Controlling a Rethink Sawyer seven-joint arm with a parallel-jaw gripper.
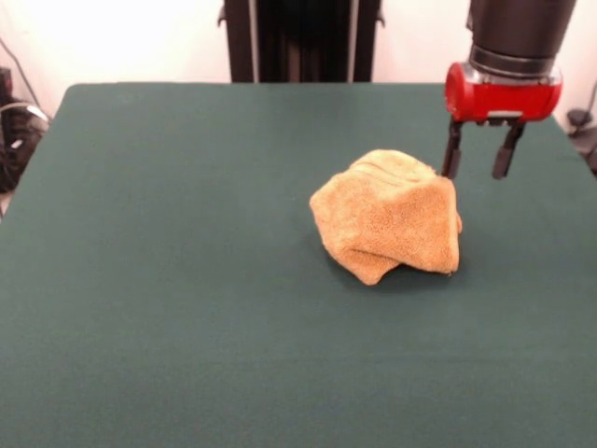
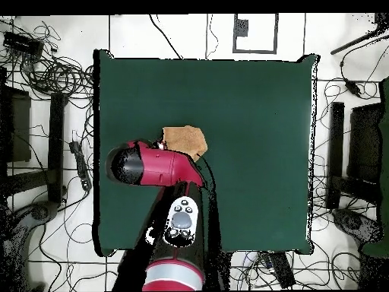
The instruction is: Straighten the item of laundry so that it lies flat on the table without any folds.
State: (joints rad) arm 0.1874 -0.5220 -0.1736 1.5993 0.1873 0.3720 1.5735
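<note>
The claw (image 1: 480, 163) hung from its red wrist collar at the upper right of the front view, its two dark fingers (image 1: 451, 151) pointing straight down and standing apart with nothing between them. In that view the finger nearer the middle sat right at the upper right shoulder of the towel (image 1: 389, 217); whether it touched the cloth could not be told. The other finger hung over bare green felt.

The orange-tan terry towel lay crumpled in a rounded heap, folded over itself with a lip tucked under along its lower edge and ridges across its top. It rested on the table (image 1: 168, 280) a little right of centre in the front view, well away from every edge.

From overhead, the red and black arm (image 2: 156, 167) reached in from the bottom and bent across the felt, covering part of the towel (image 2: 186, 141) so that only a tan patch showed beside the arm's upper edge. The claw itself was hidden under the arm there. Tangled cables (image 2: 53, 72) lay on the floor around the table (image 2: 258, 152).
</note>
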